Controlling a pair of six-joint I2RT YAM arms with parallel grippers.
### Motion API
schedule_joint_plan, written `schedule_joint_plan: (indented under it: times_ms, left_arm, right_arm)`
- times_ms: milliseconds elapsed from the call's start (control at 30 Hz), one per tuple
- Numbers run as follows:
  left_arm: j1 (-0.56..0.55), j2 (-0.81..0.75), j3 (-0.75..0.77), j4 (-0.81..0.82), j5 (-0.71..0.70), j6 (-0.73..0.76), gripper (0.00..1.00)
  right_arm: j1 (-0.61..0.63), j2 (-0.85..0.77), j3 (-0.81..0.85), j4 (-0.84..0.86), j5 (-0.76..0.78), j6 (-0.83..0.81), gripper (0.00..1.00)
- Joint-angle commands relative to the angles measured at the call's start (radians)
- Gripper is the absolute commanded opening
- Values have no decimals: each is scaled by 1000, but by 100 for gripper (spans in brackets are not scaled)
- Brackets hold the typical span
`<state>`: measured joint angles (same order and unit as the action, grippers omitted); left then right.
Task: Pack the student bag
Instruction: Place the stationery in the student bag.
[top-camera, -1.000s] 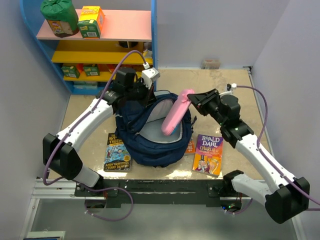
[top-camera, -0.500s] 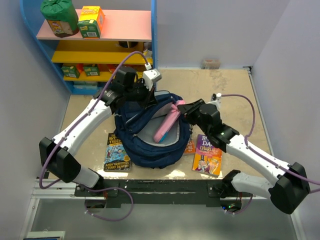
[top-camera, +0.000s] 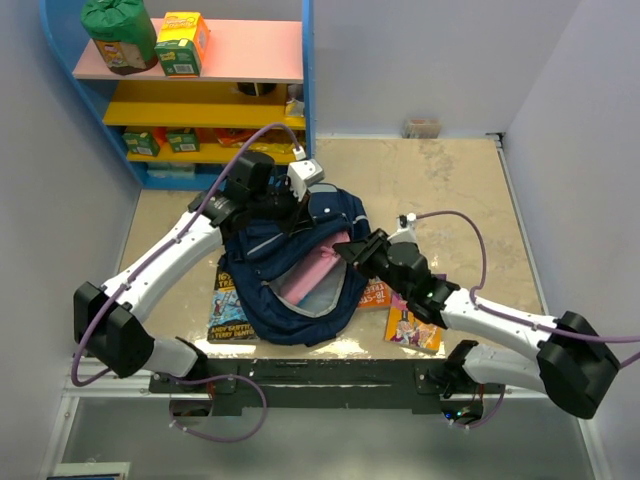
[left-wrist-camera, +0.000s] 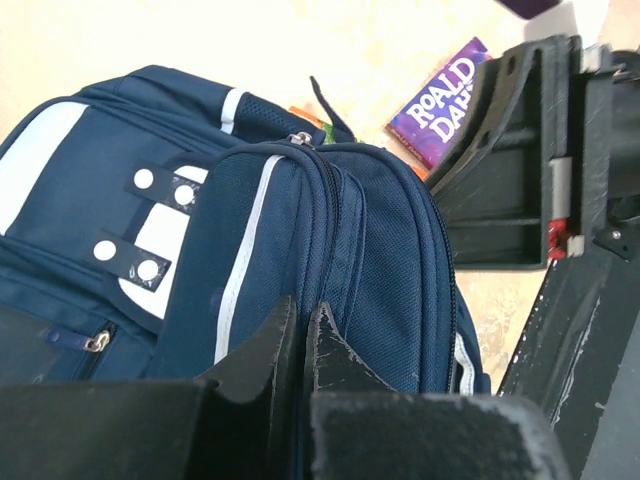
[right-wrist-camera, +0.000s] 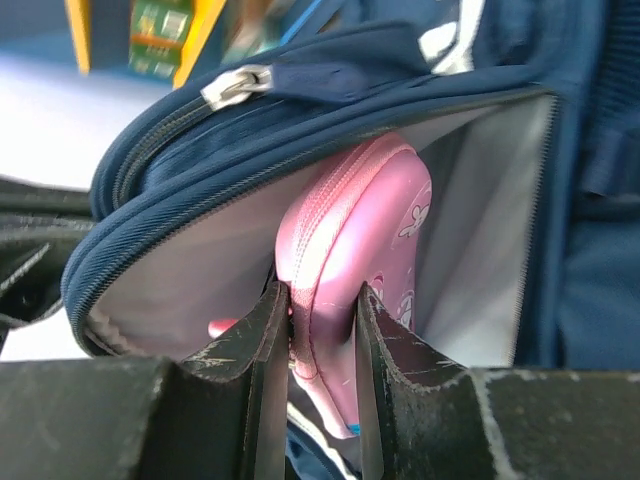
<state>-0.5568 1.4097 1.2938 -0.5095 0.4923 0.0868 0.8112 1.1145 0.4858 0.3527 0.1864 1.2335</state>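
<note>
Several books (top-camera: 232, 308) around student bag (top-camera: 296, 318)

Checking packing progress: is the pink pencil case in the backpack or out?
In: the pencil case sits inside the open backpack, held by the right gripper.

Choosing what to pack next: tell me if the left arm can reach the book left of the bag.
Probably not yet: the left gripper is shut on the student bag, which also overlaps that book.
</note>
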Motion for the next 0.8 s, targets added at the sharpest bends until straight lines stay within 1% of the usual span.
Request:
schedule_joint_plan:
  times_ms: [0, 67, 133, 200, 233, 267, 300, 333, 367, 400, 433, 500, 567, 633, 667, 700, 733, 767]
  left_arm:
    - [-12, -29, 78, 236, 83, -33, 0]
    - [-15, -26, 91, 224, 130, -41, 0]
    - [-18, -28, 102, 204, 167, -38, 0]
    - [-18, -31, 107, 194, 178, -33, 0]
    - [-18, -37, 105, 192, 180, -33, 0]
    - [-18, -37, 105, 190, 177, -27, 0]
    - [-18, -38, 105, 183, 175, -24, 0]
    - [-17, -41, 105, 183, 173, -21, 0]
    - [-18, -44, 101, 180, 175, -10, 0]
    - [-18, -46, 99, 178, 175, -7, 0]
    - [-17, -46, 99, 177, 173, -2, 0]
    - [-18, -46, 99, 175, 170, 1, 0]
    - [-17, -43, 102, 174, 163, 4, 0]
    - [-17, -37, 104, 177, 152, 2, 0]
    - [-17, -35, 108, 177, 147, 1, 0]
    - [-17, -31, 111, 180, 141, 1, 0]
    - [-17, -29, 114, 181, 131, 1, 0]
    - [-17, -28, 125, 181, 127, 2, 0]
  right_arm:
    - [34, 117, 17, -50, -212, -183, 0]
    - [34, 163, 46, -70, -200, -192, 0]
    - [34, 228, 111, -110, -167, -204, 0]
    - [34, 267, 189, -147, -128, -230, 8]
    - [34, 318, 223, -176, -69, -241, 16]
    - [34, 338, 258, -213, -38, -261, 37]
    - [34, 359, 331, -303, -10, -275, 46]
    - [32, 389, 368, -349, 49, -288, 56]
    - [34, 407, 402, -410, 76, -301, 70]
    - [34, 419, 457, -514, 117, -304, 74]
    - [36, 429, 474, -561, 146, -307, 77]
    - [36, 433, 484, -665, 200, -290, 79]
    - [52, 395, 467, -698, 247, -281, 77]
    - [80, 352, 430, -712, 269, -281, 67]
    - [88, 332, 415, -715, 277, -278, 58]
    - [97, 287, 387, -715, 298, -278, 55]
    - [120, 269, 376, -715, 306, -278, 54]
    - [132, 252, 366, -709, 311, -291, 59]
